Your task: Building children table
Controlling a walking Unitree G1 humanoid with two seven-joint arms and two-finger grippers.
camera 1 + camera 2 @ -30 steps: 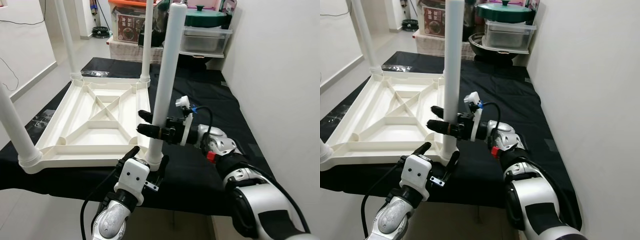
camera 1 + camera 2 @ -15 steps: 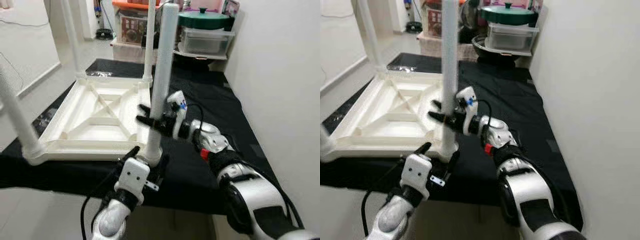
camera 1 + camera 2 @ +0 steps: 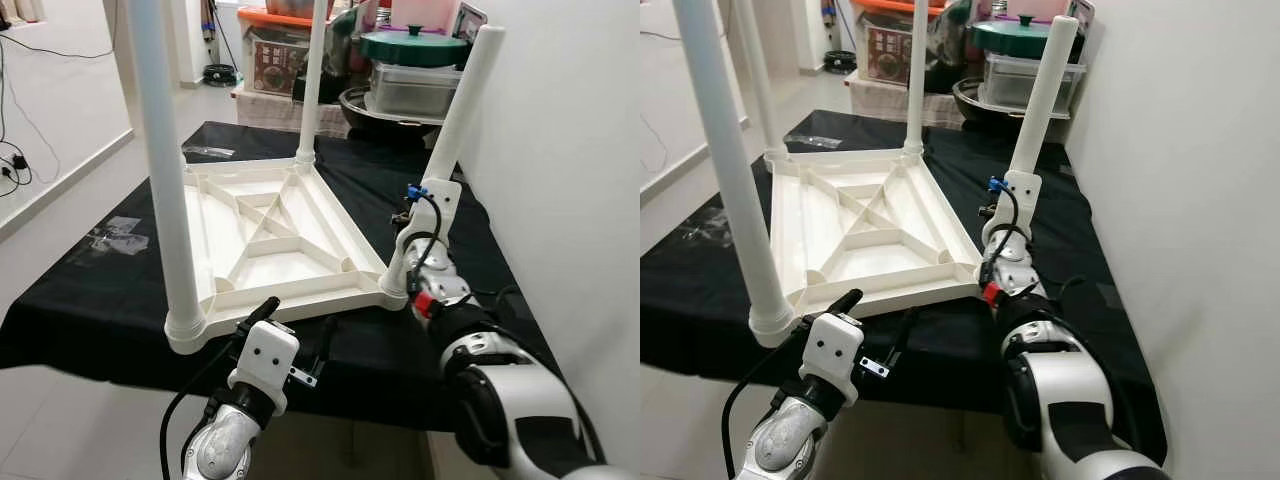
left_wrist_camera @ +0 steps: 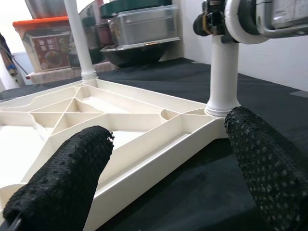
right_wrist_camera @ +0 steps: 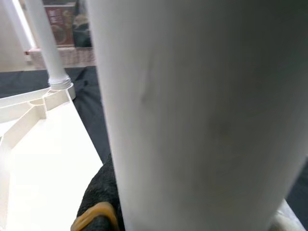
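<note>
On the black-covered bench, the upturned tabletop (image 3: 270, 235) is seen swung round.
Its near-right leg (image 3: 455, 130), upright a second ago, is still upright and clamped by the right gripper (image 3: 418, 215); seating looks unfinished. The left gripper (image 4: 168, 159) is held spread, empty, beside the frame.

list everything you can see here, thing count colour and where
table top: one, white, upside down on the black cloth
table legs: four, white, standing up from the table top's corners
black cloth: one, covering the work surface
plastic containers: a stack, clear and white with a dark green lid, at the far end by the wall
orange-lidded box: one, far end, behind the cloth
cables: black, against the wall at left
left gripper: one, black fingers open, at the table top's near edge
right gripper: one, on the near right leg
</note>
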